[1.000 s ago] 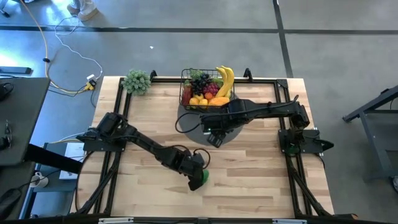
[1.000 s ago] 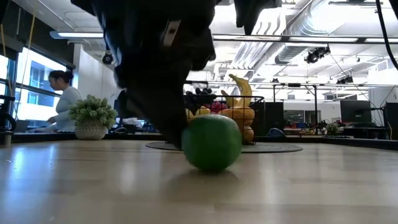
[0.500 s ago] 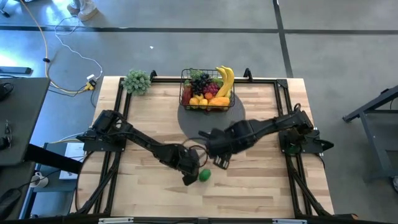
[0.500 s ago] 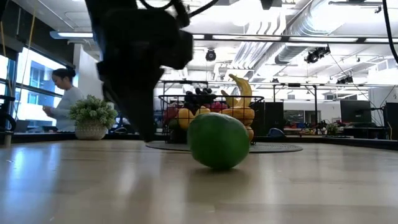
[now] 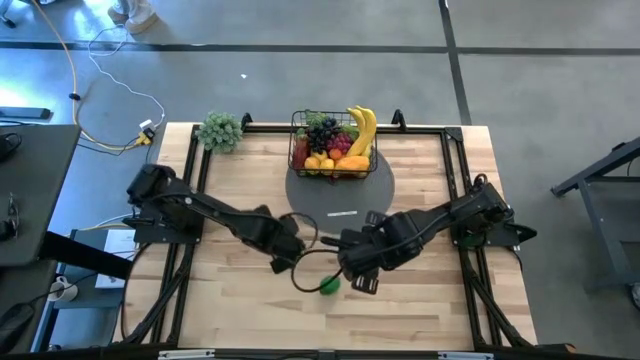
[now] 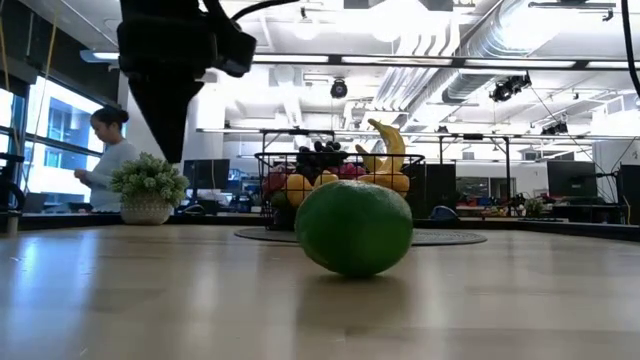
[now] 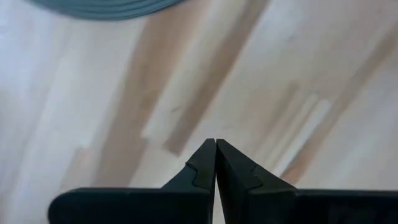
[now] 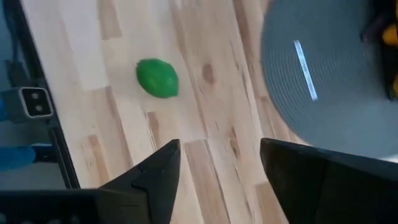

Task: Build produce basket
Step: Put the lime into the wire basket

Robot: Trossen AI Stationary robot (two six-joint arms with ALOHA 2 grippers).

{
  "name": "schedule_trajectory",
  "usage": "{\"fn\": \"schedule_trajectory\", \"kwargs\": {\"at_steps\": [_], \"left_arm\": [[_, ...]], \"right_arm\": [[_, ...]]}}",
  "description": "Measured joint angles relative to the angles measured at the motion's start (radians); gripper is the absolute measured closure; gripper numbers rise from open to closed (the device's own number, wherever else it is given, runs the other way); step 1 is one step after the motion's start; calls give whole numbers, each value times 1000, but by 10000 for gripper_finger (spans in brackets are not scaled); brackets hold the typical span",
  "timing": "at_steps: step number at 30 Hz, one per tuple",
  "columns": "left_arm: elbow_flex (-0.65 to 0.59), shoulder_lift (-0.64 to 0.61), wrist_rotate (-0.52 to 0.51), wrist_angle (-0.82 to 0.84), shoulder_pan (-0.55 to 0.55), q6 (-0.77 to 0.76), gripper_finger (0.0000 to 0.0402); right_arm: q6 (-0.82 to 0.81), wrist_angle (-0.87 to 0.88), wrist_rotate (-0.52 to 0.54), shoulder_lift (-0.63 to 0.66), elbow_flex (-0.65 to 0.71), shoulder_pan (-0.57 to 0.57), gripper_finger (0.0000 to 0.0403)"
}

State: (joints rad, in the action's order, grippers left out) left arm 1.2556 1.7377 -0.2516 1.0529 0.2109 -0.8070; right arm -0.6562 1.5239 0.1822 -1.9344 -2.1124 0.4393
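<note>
The green lime (image 5: 329,285) sits loose on the table (image 5: 430,310), well short of the basket (image 5: 333,147) on the grey mat (image 5: 345,200). Right gripper (image 5: 360,280) hangs high above the table, off to one side of it, fingers spread; left gripper (image 5: 284,262) is pinched shut, empty. Risk: it's round, so a clipped approach could send it rolling off. The low view hides the right gripper; overhead and the right wrist view show the gap

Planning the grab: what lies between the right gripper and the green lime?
Only bare wooden tabletop lies between the open right gripper and the green lime, as the right wrist view shows.
</note>
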Motion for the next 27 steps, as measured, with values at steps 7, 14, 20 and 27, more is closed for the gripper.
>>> {"fn": "schedule_trajectory", "kwargs": {"at_steps": [7,14,20,27], "left_arm": [[0,-109,-23,146,-59,8,402],[1,-253,-33,185,-123,0,402],[1,-360,-28,170,-155,-5,402],[2,-430,-27,162,-164,-12,402]], "right_arm": [[230,-97,-9,-4,0,6,159],[501,-221,-35,-26,0,16,153],[639,-292,-94,-93,0,11,153],[658,-336,-184,-155,0,-23,153]]}}
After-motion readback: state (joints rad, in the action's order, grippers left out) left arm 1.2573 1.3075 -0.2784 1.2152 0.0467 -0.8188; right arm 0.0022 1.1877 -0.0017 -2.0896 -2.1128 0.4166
